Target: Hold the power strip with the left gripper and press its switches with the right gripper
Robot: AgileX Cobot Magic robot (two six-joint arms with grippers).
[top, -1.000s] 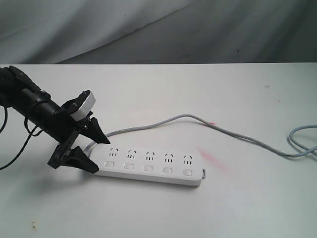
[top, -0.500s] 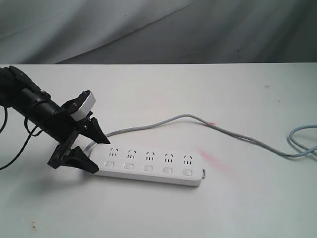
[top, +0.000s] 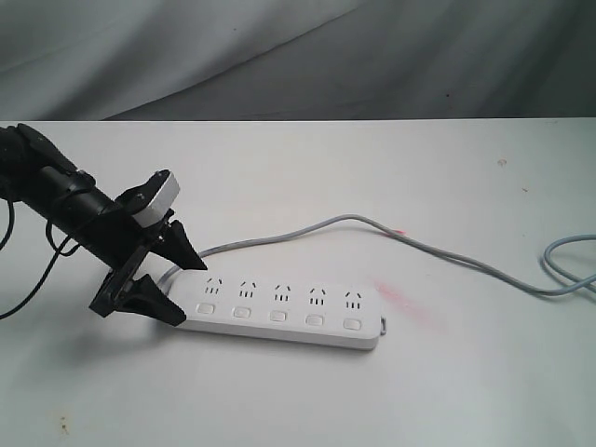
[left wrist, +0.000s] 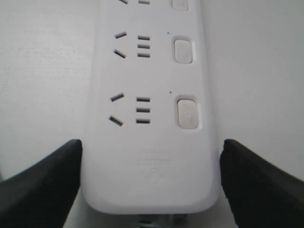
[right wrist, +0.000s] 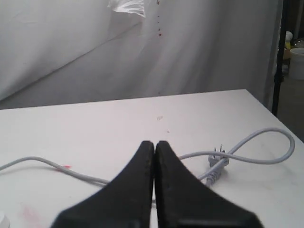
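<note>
The white power strip (top: 279, 312) lies flat on the white table, its row of square switches (top: 277, 316) along the near edge. My left gripper (top: 191, 293) reaches in from the left and straddles the strip's cord end, one black finger on each long side. In the left wrist view both fingers (left wrist: 57, 175) sit against the sides of the power strip (left wrist: 152, 71), and a switch (left wrist: 187, 113) is close ahead. My right gripper (right wrist: 154, 142) is out of the exterior view. It is shut and empty, above the table away from the strip.
The thin grey cord (top: 372, 223) runs from the strip's left end across the table and loops at the right edge. Its plug (right wrist: 217, 161) lies under that loop. A pink smear (top: 400, 300) marks the table (top: 447, 391) just right of the strip.
</note>
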